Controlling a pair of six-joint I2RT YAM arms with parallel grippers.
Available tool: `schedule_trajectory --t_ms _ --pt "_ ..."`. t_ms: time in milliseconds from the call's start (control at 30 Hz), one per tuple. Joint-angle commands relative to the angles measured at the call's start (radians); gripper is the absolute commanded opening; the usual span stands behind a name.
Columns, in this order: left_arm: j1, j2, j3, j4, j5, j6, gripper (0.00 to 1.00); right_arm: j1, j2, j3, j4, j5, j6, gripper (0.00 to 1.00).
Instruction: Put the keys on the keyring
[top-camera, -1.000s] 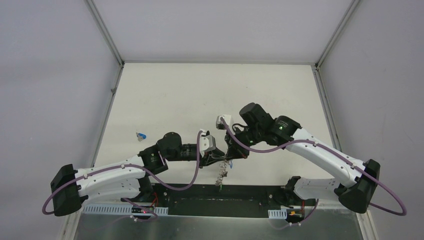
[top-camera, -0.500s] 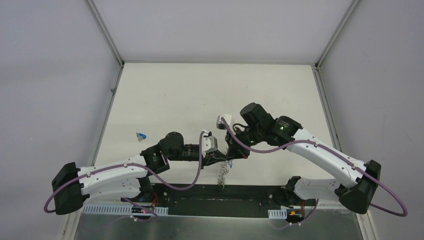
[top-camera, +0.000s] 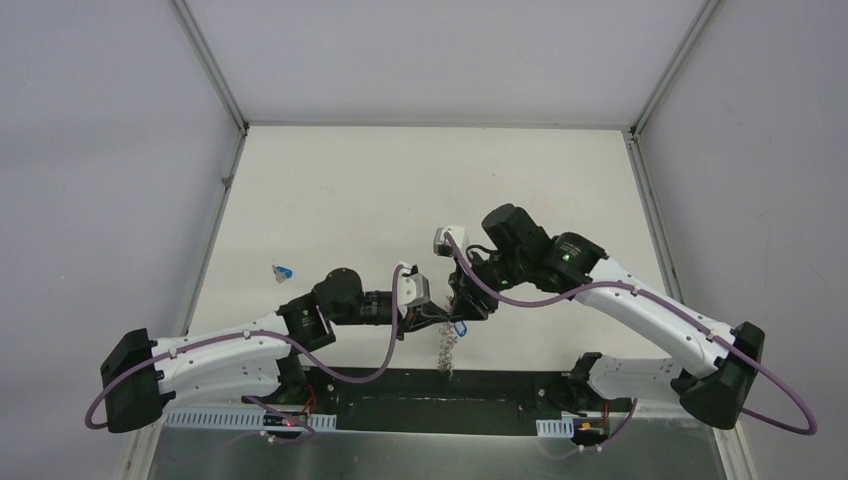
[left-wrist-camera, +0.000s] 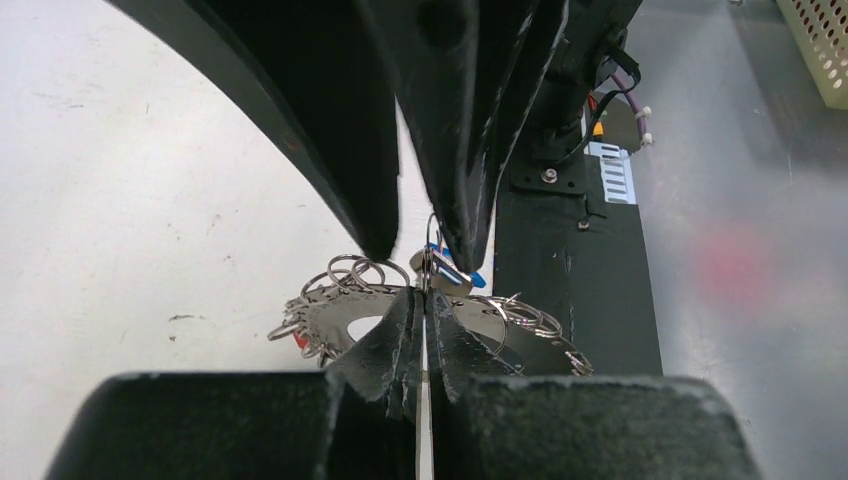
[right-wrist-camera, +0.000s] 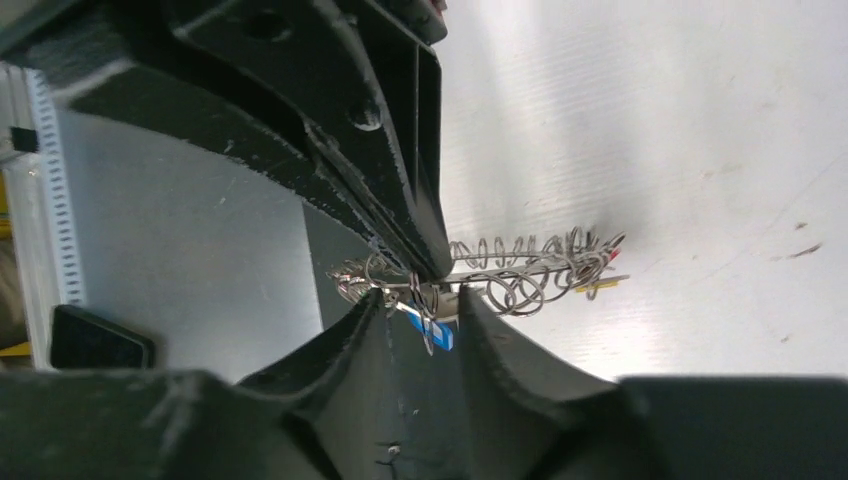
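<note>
The left gripper (left-wrist-camera: 421, 300) is pressed together on the edge of the keyring (right-wrist-camera: 520, 265). It holds the ring up off the bench (top-camera: 400, 190), near the bench's front edge, right where the two arms meet. The right gripper (right-wrist-camera: 418, 305) faces it with its jaws a little apart. A blue key (right-wrist-camera: 438, 330) sits in the gap between them, up against the ring's wire loops (right-wrist-camera: 500, 285). Whether that key is fully threaded onto a loop is too fine to make out. That is the main risk: if the key is only resting on the wire, it will likely fall to the bench once the right gripper backs off. The ring is held by a thin pinch on one edge, so a nudge from the retreating fingers could twist it or pull it free, along with the red and yellow keys (right-wrist-camera: 605, 270) hanging on its far side. The fingertips of both grippers are crowded close together, so a finger could also catch on a loop. Another loose key (top-camera: 283, 271) lies well off to the left, waiting to be picked up.
</note>
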Motion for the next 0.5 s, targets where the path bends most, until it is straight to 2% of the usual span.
schedule_trajectory --t_ms 0,133,467 --pt "-0.009 -0.059 -0.036 0.103 -0.056 -0.044 0.0 -0.002 -0.036 0.016 0.079 0.011 0.016 0.43" --pt "-0.008 -0.102 -0.073 0.165 -0.101 -0.077 0.0 -0.013 -0.047 0.014 0.101 0.016 0.042 0.52" --pt "-0.008 -0.176 -0.179 0.394 -0.142 -0.119 0.0 -0.071 -0.253 -0.157 0.35 0.006 0.099 0.51"
